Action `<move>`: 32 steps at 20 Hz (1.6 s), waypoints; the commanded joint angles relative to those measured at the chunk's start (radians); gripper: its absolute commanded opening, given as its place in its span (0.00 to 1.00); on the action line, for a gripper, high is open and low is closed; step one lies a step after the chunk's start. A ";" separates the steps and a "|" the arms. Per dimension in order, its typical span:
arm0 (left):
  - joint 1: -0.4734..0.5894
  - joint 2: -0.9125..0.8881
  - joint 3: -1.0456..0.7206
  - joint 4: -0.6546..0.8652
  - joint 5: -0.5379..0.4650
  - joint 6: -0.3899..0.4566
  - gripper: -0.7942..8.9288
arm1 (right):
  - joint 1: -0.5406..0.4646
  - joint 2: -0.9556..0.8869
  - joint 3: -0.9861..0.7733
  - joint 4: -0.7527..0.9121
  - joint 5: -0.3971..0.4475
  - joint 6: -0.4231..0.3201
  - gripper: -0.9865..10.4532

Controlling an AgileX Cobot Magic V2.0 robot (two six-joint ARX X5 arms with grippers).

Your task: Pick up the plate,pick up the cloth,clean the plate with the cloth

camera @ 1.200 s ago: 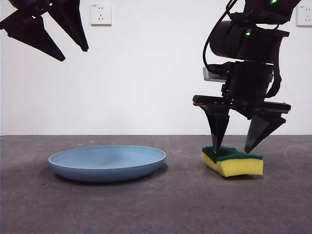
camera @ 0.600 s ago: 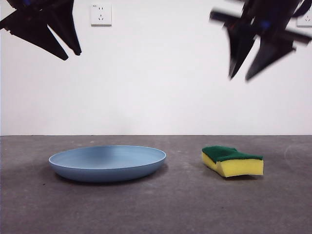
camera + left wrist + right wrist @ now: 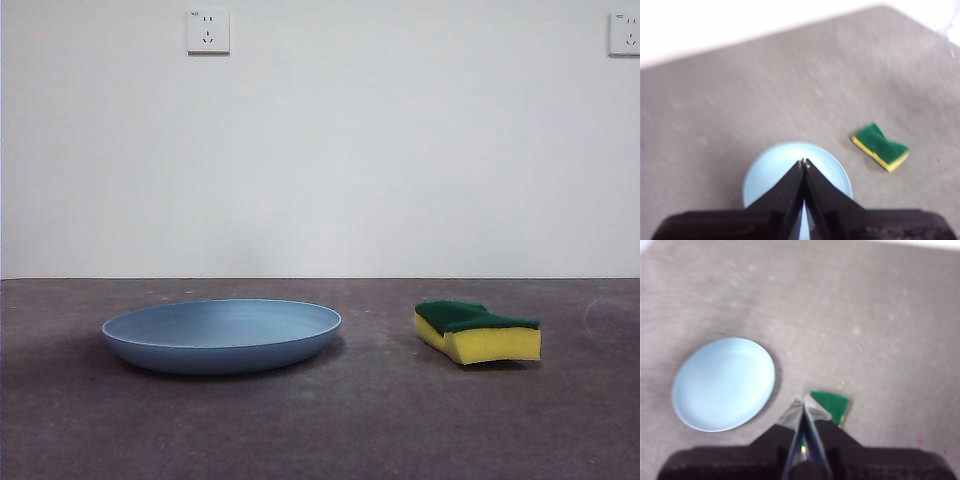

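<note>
- Two task objects are lying apart on the grey table [image 3: 330, 430]: a light-blue plate [image 3: 222, 335] and a yellow sponge with a dark green scouring top [image 3: 478, 331].
- The plate is sitting flat, right way up, well in from the table's far edge; nothing is touching it.
- The sponge is resting green side up beside the plate, with a clear gap between them.
- The left gripper [image 3: 804, 163] is hanging high above the plate, its black jaws pressed together, holding nothing.
- The right gripper [image 3: 804, 401] is hanging high above the sponge, jaws likewise closed and empty.
- Two white wall sockets [image 3: 207, 30] are showing on the wall behind.
</note>
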 commanded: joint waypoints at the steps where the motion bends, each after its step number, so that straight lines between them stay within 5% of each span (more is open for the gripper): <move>1: -0.018 -0.100 -0.127 0.032 -0.040 0.011 0.07 | 0.018 -0.051 -0.068 -0.002 0.005 -0.013 0.08; 6: -0.023 -0.361 -0.466 0.158 -0.068 -0.021 0.07 | 0.066 -0.245 -0.350 0.129 0.119 -0.004 0.08; 10: -0.023 -0.475 -0.575 0.224 -0.067 -0.050 0.07 | 0.073 -0.348 -0.528 0.267 0.138 0.007 0.08; 23: -0.023 -0.452 -0.574 0.196 -0.068 -0.051 0.08 | 0.072 -0.348 -0.528 0.261 0.135 0.006 0.09; 25: -0.016 -0.466 -0.574 0.194 -0.079 0.017 0.08 | 0.072 -0.348 -0.528 0.261 0.135 0.006 0.09; 27: 0.030 -0.504 -0.575 0.210 -0.090 0.080 0.08 | 0.072 -0.348 -0.528 0.260 0.134 0.006 0.09; 32: 0.189 -0.647 -0.709 0.400 -0.047 0.087 0.08 | 0.072 -0.348 -0.528 0.260 0.134 0.006 0.09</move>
